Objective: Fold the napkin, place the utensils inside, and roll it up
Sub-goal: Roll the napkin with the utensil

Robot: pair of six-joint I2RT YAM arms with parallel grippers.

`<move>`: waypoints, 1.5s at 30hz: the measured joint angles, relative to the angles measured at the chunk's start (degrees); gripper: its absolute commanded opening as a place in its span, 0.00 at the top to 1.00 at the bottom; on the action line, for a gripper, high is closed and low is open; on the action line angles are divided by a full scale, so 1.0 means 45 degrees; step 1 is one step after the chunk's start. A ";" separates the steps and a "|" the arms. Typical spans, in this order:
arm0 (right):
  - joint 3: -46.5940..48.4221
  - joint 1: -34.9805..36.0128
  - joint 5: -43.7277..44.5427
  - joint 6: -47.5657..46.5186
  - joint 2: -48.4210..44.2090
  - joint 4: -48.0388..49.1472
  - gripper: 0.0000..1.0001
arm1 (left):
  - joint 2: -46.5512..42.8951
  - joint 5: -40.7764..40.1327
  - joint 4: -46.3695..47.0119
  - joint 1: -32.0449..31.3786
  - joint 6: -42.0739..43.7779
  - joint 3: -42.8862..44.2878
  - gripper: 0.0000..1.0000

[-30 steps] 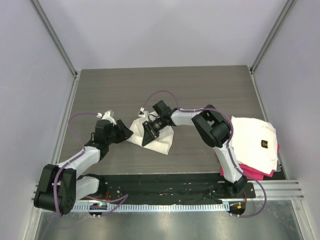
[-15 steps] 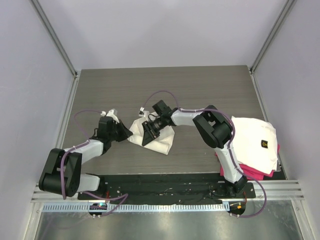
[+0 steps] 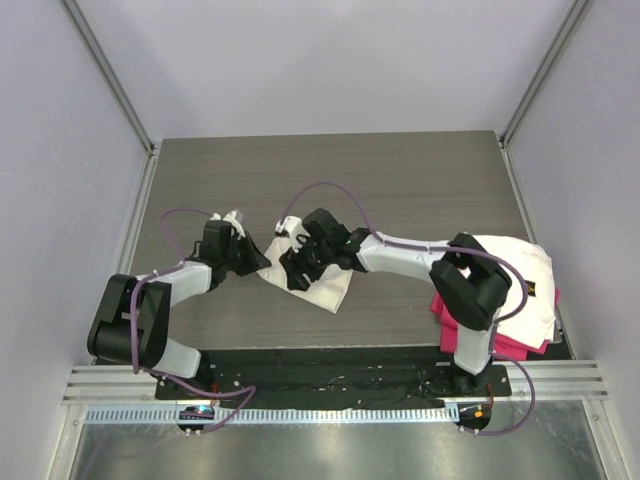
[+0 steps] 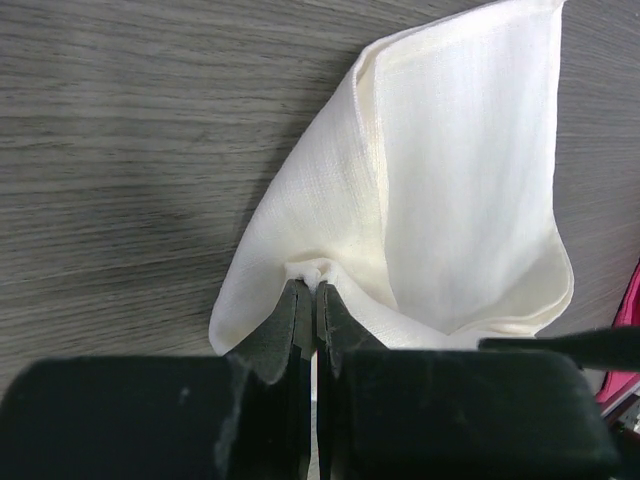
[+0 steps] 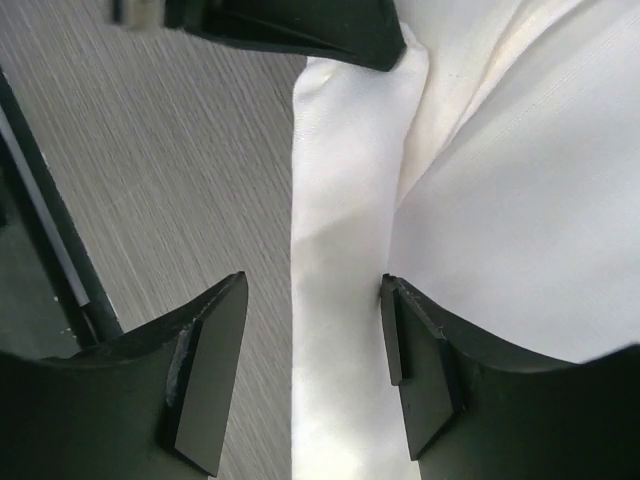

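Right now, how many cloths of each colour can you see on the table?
White or cream cloths: 2, the napkin and the folded white cloth with a small dark logo
Pink cloths: 1, the pink cloth under the folded one
Total: 3

Robot lab test cell, not a home: wood-grain counter (image 3: 420, 185) boxed in by plain white panels (image 3: 320, 60) w/ aluminium posts (image 3: 108, 70). Left arm (image 3: 170, 290) & right arm (image 3: 410, 262) bolted to slotted metal rail (image 3: 560, 378), purple cables (image 3: 330, 186) exposed.
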 measured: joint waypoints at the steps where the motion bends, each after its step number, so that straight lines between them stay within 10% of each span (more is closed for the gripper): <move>1: -0.0243 0.0233 0.0505 -0.0146 -0.0330 0.0170 0.33 | 0.0000 0.0000 -0.0087 0.0000 0.0005 0.0044 1.00; 13: -0.1462 0.3075 0.6154 -0.2739 -0.1039 0.2157 0.31 | 0.0005 -0.0058 -0.1331 0.0000 0.0000 0.0583 1.00; 36: -0.0646 0.2977 0.6577 -0.3109 0.0733 0.1836 0.48 | -0.0019 -0.0063 -0.1957 0.0000 0.0010 0.0816 0.99; 45: 0.0068 0.2492 0.5382 -0.2798 0.1151 0.1098 0.75 | -0.1171 -0.0476 -0.2574 -0.0005 0.0063 0.0753 0.57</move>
